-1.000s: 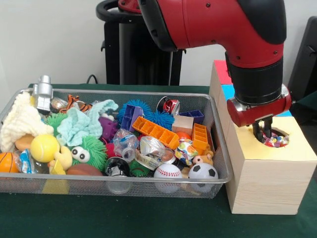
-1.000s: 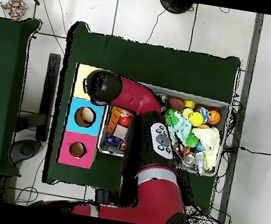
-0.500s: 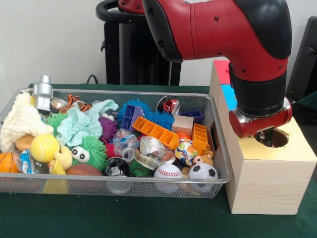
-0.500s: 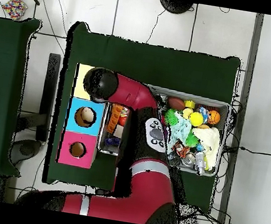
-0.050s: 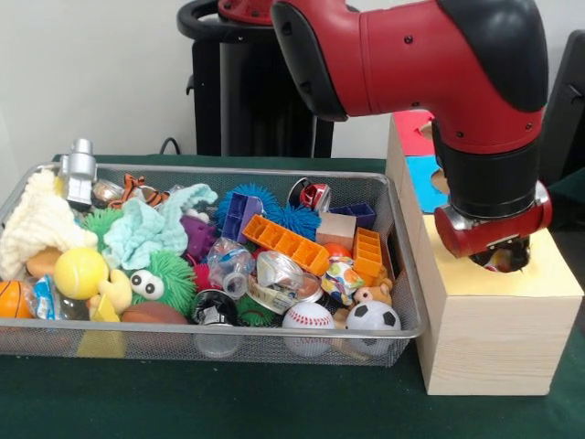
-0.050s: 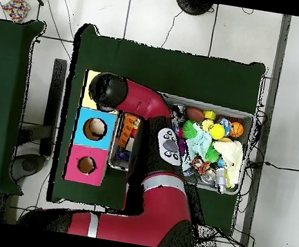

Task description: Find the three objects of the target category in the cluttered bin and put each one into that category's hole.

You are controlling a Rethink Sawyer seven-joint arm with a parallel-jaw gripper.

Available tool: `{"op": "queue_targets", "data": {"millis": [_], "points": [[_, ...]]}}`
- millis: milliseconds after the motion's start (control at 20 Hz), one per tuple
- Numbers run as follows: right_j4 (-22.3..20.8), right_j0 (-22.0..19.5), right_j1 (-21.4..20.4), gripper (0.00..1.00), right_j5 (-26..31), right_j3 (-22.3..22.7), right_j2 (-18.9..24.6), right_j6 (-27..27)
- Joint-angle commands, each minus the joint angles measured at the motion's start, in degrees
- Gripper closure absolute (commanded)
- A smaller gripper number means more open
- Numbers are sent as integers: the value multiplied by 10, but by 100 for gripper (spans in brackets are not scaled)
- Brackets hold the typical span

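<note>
My gripper [image 5: 500, 257] is sunk into the round hole [image 5: 512, 260] in the yellow top of the wooden box [image 5: 489, 338], at the right. The red wrist cuff [image 5: 494, 227] hides most of it, and a small patch of colour shows at the hole's edge. In the overhead view the arm's wrist [image 6: 109, 89] covers the yellow section [image 6: 90, 81] and the gripper is hidden. The wire bin [image 5: 407, 274] holds several toys, among them a baseball [image 5: 309, 317], a soccer ball [image 5: 373, 316] and a yellow ball [image 5: 79, 273].
Blue [image 6: 94, 129] and pink [image 6: 85, 165] sections with open holes lie beside the yellow one. Orange grid pieces [image 5: 288, 242], a green fuzzy toy with eyes [image 5: 164, 279], a cream cloth [image 5: 37, 224] and a silver robot figure [image 5: 80, 172] crowd the bin. Black equipment [image 5: 256, 101] stands behind.
The wrist has shifted right and sunk lower over the yellow hole. The multicoloured object seen at the gripper one second ago is now almost wholly out of sight.
</note>
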Motion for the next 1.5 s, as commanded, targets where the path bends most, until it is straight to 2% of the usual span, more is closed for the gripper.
{"op": "queue_targets", "data": {"millis": [50, 450, 1100, 1300, 1350, 1500], "points": [[-22, -57, 45, 0, -14, 20, -38, 91], [-20, -67, 38, 0, -24, 29, -21, 81], [-13, -68, -26, 0, 72, 51, -24, 75], [-15, -67, -28, 0, 85, 50, -26, 74], [-16, -68, -28, 100, 81, 50, -25, 72], [-18, -66, -27, 100, 87, 45, -27, 72]]}}
